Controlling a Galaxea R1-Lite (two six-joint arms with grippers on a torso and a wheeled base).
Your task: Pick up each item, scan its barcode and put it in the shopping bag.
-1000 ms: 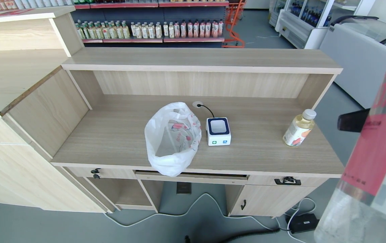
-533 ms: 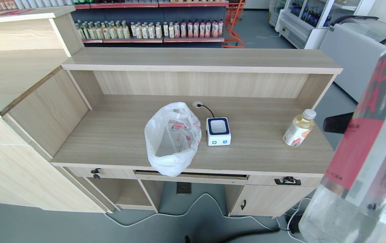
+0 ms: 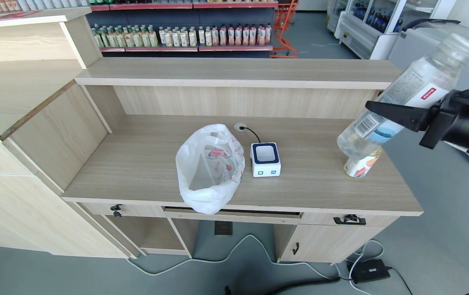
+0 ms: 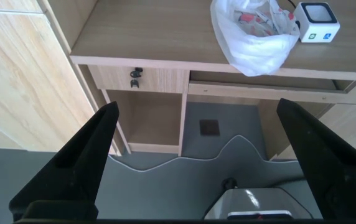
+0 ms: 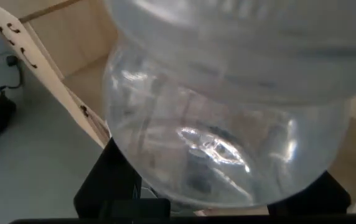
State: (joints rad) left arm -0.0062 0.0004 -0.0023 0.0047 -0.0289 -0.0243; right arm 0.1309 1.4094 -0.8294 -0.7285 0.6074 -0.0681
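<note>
Clear bottle (image 3: 406, 94) held tilted in the air at the counter's (image 3: 308, 184) right end, base down, cap up; right gripper (image 3: 413, 112) clamped round its middle, far finger hidden, so probably gripped on both sides. Yellow drink bottle (image 3: 359, 167) upright near right edge. Shopping bag (image 3: 210, 168) and scanner (image 3: 265, 159) mid-counter, side by side. Left gripper (image 4: 200, 162) spread wide, empty, above counter height, out in front
</note>
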